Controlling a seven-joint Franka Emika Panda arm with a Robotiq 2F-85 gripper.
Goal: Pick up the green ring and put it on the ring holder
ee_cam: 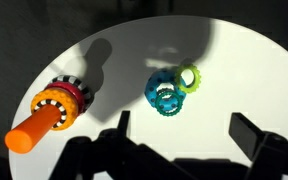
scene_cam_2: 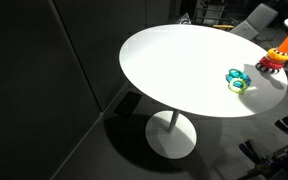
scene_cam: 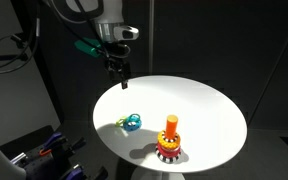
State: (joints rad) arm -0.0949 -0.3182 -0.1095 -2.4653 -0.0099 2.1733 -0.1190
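Observation:
The green ring [ee_cam: 167, 111] lies flat on the white round table [ee_cam: 234, 70], resting on a cyan-blue toothed ring [ee_cam: 153, 83], with a smaller yellow ring [ee_cam: 190, 76] touching them. The cluster shows in both exterior views [scene_cam: 131, 123] [scene_cam_2: 238, 81]. The ring holder [ee_cam: 62, 101], an orange peg on a black-and-white striped base, stands apart from the rings [scene_cam: 171, 141] [scene_cam_2: 277, 58]. My gripper [ee_cam: 184, 128] is open and empty, well above the table near its far edge [scene_cam: 117, 66], with the rings just ahead of the fingers in the wrist view.
The table [scene_cam: 204, 105] stands on a single pedestal [scene_cam_2: 171, 135] in a dark room. Dark equipment sits below the table's edge [scene_cam: 44, 150]. Chairs show behind the table [scene_cam_2: 254, 18].

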